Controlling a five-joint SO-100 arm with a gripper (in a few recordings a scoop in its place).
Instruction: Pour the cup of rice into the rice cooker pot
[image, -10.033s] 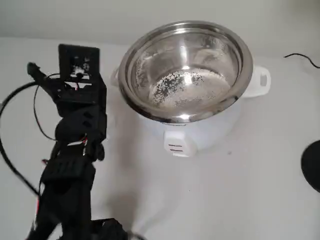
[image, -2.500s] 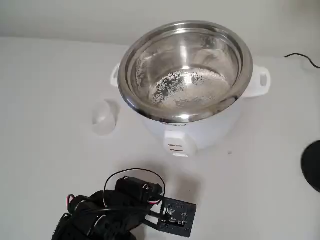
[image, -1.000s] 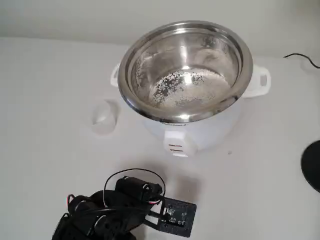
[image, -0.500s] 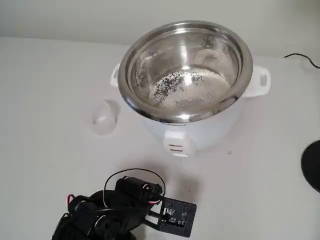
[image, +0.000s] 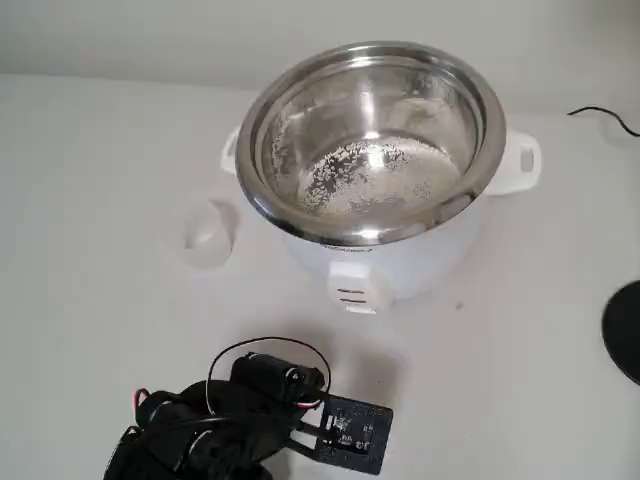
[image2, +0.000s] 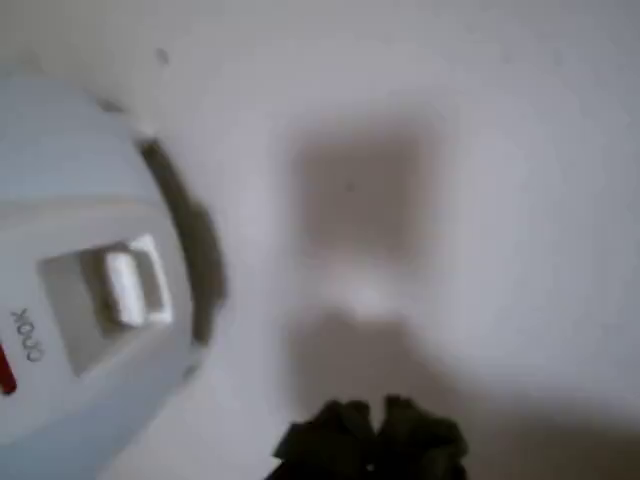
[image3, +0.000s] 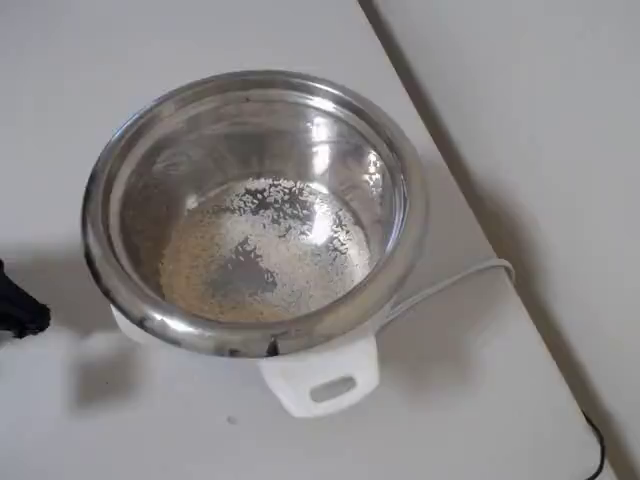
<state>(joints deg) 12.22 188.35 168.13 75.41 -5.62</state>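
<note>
One cup (image: 209, 235) stands left of the one rice cooker pot (image: 372, 142) holding rice (image: 365, 178); the tool's (image2: 372, 440) grip cannot be told.

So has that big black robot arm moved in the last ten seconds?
Yes. The black robot arm stood up left of the white rice cooker with its shiny steel pot; now it lies folded low in front of the cooker's switch.

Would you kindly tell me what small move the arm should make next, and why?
Probably none, I'd judge: the white rice grains already lie in the large shiny steel rice cooker pot, and the small translucent plastic cup stands apart on the white table, seemingly empty.
</note>
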